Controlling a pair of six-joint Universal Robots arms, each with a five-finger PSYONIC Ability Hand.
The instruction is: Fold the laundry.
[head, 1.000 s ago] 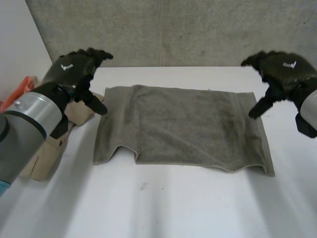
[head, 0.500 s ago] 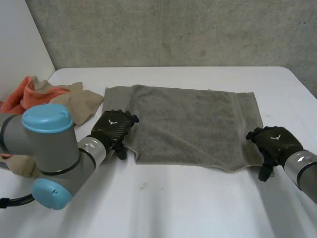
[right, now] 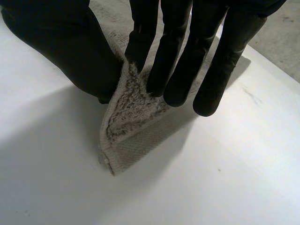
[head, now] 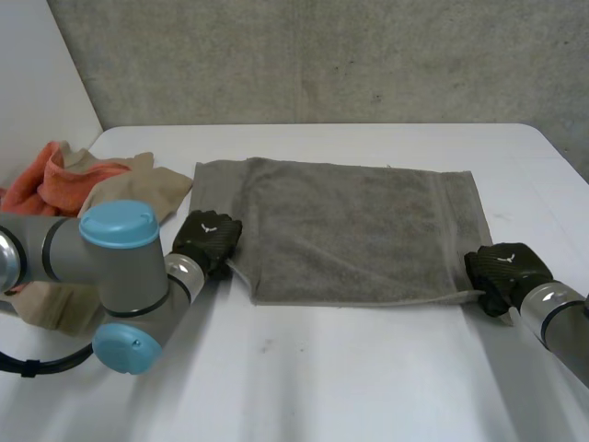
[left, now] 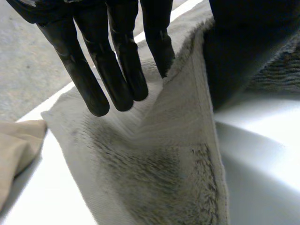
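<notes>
- Towel (head: 354,230): grey terry, spread flat across the middle of the tabletop (head: 368,378), with a long edge facing the robot.
- Handling, as I judge it: it is soft, limp and fairly light, and has no stiffness of its own. It will sag between two holds and drape wherever it is let down. The looped pile should give good grip, so slipping out of a pinch seems unlikely.
- The best hold is the two corners of the near edge, one for each hand, so that the edge stays taut when raised.
- Left hand (head: 206,241): low on the tabletop at the near left corner. Its wrist view shows straight fingers (left: 117,65) on one face of the cloth and the thumb on the other. The near edge stands up between them, so this hand is pinching it.
- Right hand (head: 504,269): at the near right corner, palm down. Its thumb (right: 70,51) and fingers nip the corner, which rises in a small peak off the tabletop.
- Both forearms lie close to the tabletop, and the left arm is bent at the elbow in front.
- Clothes (head: 83,180): an orange and beige heap just beside the far left corner. I cannot tell whether it touches the towel, and a raised edge might catch it.
</notes>
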